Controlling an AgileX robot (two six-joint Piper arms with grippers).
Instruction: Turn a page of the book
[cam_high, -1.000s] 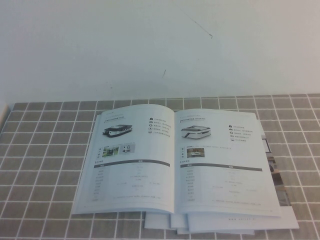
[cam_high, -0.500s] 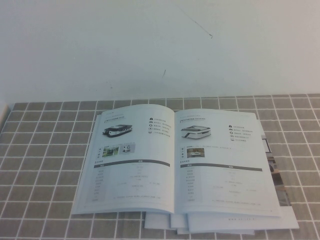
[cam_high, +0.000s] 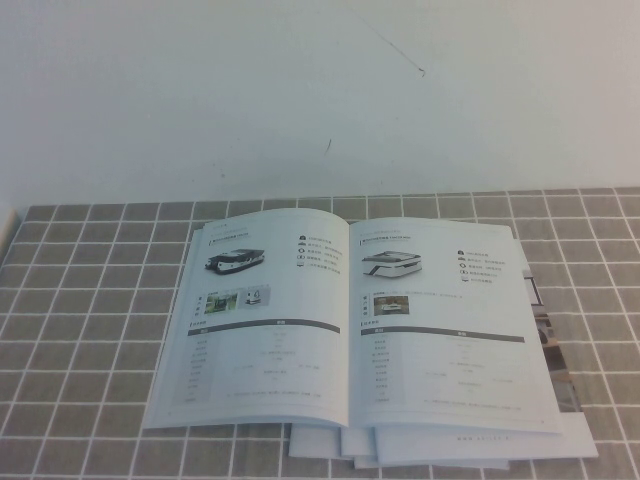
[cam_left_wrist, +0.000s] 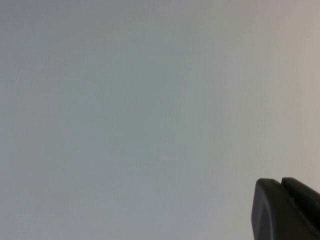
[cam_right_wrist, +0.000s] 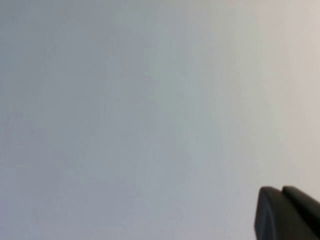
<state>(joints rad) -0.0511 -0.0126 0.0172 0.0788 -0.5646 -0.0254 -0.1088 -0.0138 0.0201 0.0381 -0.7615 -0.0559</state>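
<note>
The book (cam_high: 350, 320) lies open and flat on the tiled table in the high view. Its right-hand leaf is the page (cam_high: 445, 330), with a flat white vehicle photo and a spec table; it lies flat. The left-hand page (cam_high: 260, 320) pictures a black flat vehicle. Neither arm shows in the high view. The left wrist view shows only my left gripper (cam_left_wrist: 280, 182) against a blank pale surface, its two black fingertips pressed together and empty. The right wrist view shows my right gripper (cam_right_wrist: 281, 190) likewise, fingertips together and empty. The book does not show in either wrist view.
The grey tiled table surface (cam_high: 90, 300) runs round the book. White loose sheets (cam_high: 330, 442) stick out under the book's front edge. Another printed sheet (cam_high: 560, 350) shows under its right side. A white wall (cam_high: 300, 90) rises behind the table.
</note>
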